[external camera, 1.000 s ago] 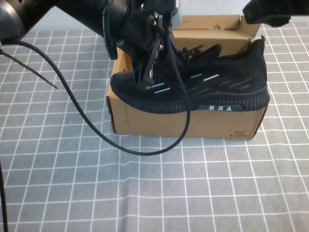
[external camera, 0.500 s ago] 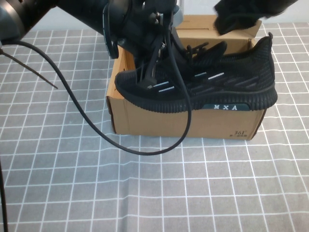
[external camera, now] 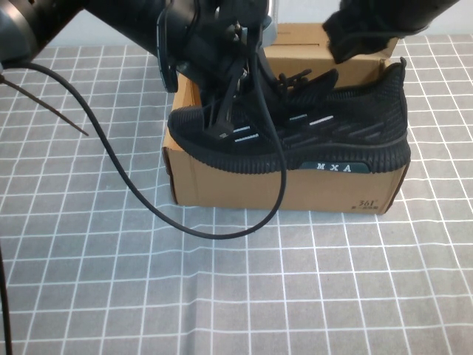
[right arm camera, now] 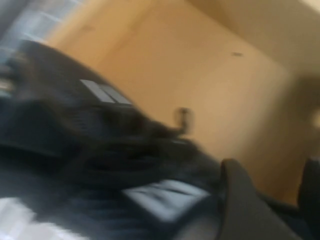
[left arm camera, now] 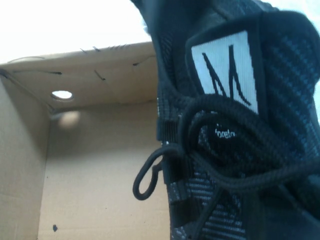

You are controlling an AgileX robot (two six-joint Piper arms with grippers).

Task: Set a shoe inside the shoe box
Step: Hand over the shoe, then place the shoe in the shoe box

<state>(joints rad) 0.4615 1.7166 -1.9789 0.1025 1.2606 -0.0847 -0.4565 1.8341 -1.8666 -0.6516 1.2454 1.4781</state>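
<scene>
Tabletop [external camera: 355,296] under a gridded cloth carries the shoe box [external camera: 244,185], an open brown carton standing well back from the near edge, its flap lid raised at the far side. The shoe [external camera: 295,137] sits across the top of that box, lengthwise along the front wall, sole resting on or just above the rim rather than down inside; the left wrist view shows the bare cardboard floor below it, so it is not yet in.

Judging by the knit upper, the shoe looks light and soft above but firmer along the ribbed sole. The upper should crush under a pinch, and the loose laces could snag on the cardboard edge. The collar, the tongue or the lace area seem the best places to take hold, since they give a ridge to pinch; the smooth sidewall of the sole would likely slip.

Left arm reaches in from the upper left, angled downward, with the left tool [external camera: 225,122] at the toe half of the shoe. Its jaws are squeezed tight, apparently on the knit upper or laces near the toe, though the exact bite is hidden behind the arm's own body and cable.

Right arm comes in from the upper right, and the right tool [external camera: 355,41] hangs over the heel end near the box's back wall. Its jaws are parted, and I see nothing held between them.
</scene>
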